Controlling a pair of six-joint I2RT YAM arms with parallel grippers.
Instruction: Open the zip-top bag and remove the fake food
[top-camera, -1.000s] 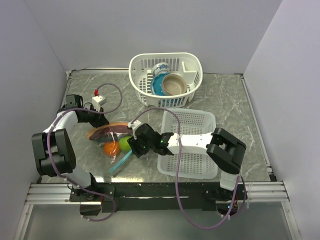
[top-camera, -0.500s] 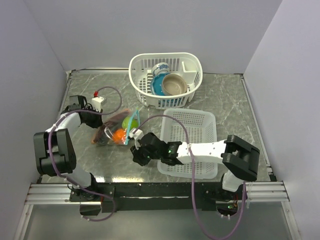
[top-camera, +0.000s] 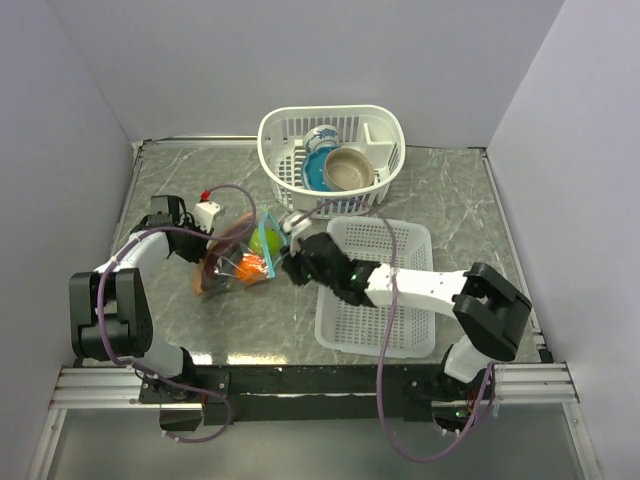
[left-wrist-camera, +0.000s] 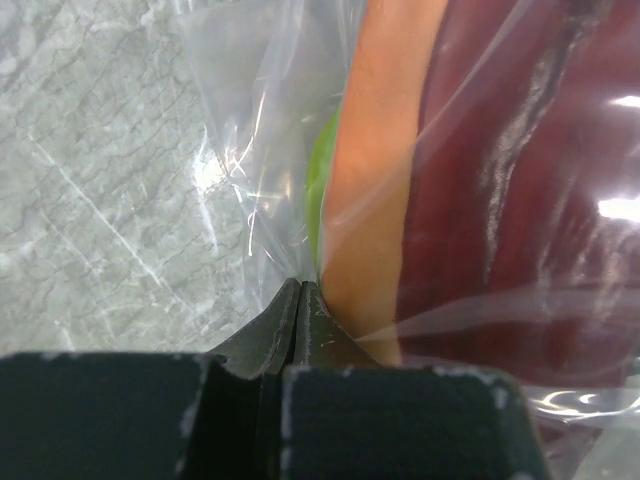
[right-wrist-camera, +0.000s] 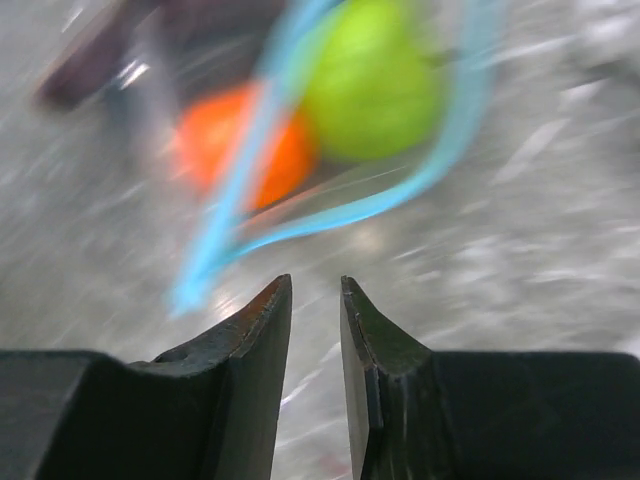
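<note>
The zip-top bag (top-camera: 238, 258) lies left of centre, its teal zip strip (top-camera: 266, 243) spread into an open loop. Inside show a green fruit (top-camera: 267, 240), an orange ball (top-camera: 251, 266) and a long dark-red piece with an orange-tan edge. My left gripper (top-camera: 203, 247) is shut on the bag's clear film (left-wrist-camera: 250, 130) at its left end; the long dark-red piece (left-wrist-camera: 375, 150) presses against the plastic. My right gripper (top-camera: 290, 263) is just right of the bag's mouth, slightly open and empty (right-wrist-camera: 315, 285), facing the blurred zip strip (right-wrist-camera: 330, 215), green fruit (right-wrist-camera: 375, 80) and orange ball (right-wrist-camera: 235, 145).
A white laundry-style basket (top-camera: 290, 130) at the back holds a blue bowl (top-camera: 318, 165) and a tan bowl (top-camera: 348, 170). A white flat mesh tray (top-camera: 400, 240) lies under my right arm. A small white block with a red top (top-camera: 207, 211) sits near my left wrist.
The bag has been dragged back and to the right and turned, its mouth now open. My right gripper came off the zip strip and moved up beside the bag's mouth.
</note>
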